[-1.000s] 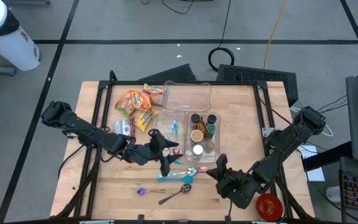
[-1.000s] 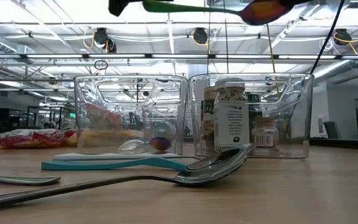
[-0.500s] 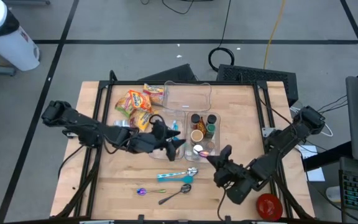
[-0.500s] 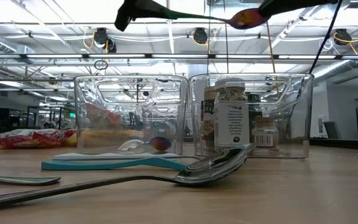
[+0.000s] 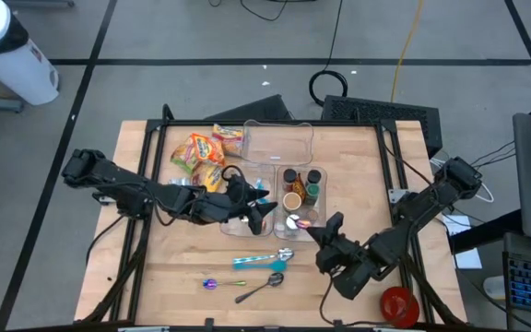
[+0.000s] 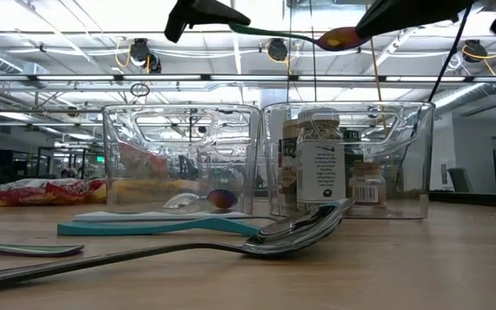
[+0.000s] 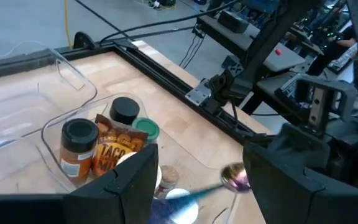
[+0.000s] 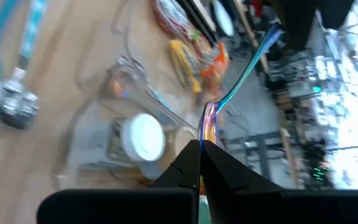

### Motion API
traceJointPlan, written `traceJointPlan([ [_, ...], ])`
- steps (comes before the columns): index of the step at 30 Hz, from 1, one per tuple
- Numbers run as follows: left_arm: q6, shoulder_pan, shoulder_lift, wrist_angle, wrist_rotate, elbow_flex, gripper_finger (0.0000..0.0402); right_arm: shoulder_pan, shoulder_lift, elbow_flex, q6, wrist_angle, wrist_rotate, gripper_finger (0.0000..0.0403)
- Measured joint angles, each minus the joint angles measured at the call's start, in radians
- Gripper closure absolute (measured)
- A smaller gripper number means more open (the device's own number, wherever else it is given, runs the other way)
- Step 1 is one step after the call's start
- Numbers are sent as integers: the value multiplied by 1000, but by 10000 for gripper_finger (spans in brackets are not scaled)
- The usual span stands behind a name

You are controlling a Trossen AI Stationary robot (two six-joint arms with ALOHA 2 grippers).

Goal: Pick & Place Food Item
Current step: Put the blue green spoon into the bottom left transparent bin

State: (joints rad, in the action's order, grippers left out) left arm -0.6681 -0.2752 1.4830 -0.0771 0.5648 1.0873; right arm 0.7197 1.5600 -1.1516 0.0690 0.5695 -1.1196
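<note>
We see the left gripper (image 5: 254, 210) reaching to the middle of the bench (image 5: 358, 157). It hangs above the clear bin (image 5: 324, 207) beside the one that holds the spice jars (image 5: 300, 189). Its jaws are partly open near the handle of an iridescent spoon (image 5: 293, 221), and the right gripper holds it in the air rather than on the wood. In the low view the spoon runs almost level across the top of the frame, handle toward the left and bowl toward the right, well above both bins.

The right gripper (image 5: 319, 232) comes in from the lower right of the high view. Its jaws are closed to a point, and that point meets the rim of the spoon's bowl. The jaws pinch the bowl.

The food lies apart from both grippers. The snack packets (image 5: 201, 152) sit at the upper left of the bench, beside an empty clear tray (image 5: 247, 143).

Below the bins, toward the bottom centre of the high view, we see a teal-handled utensil (image 5: 254, 262), a metal spoon (image 5: 264, 288) and a small coloured spoon (image 5: 212, 284) flat on the bench. A red round object (image 5: 398, 305) sits at the lower right corner.
</note>
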Motion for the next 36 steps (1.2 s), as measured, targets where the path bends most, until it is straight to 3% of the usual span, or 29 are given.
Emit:
traceJointPlan([
  [13,81,24,-11,-91,0,0,158,0,0,7,-5,11,-13,403],
  [17,159,30,-13,26,-79,1,158,0,0,7,-28,11,88,403],
  [23,190,25,-11,177,-355,0,158,-1,0,7,-73,-10,343,403],
  [26,240,-6,-11,178,-434,0,158,-1,0,7,-90,-54,453,403],
  [30,334,-68,5,156,-435,0,158,0,0,7,-83,-142,555,403],
  [36,469,-157,73,91,-349,4,158,-8,0,7,-76,-268,718,403],
])
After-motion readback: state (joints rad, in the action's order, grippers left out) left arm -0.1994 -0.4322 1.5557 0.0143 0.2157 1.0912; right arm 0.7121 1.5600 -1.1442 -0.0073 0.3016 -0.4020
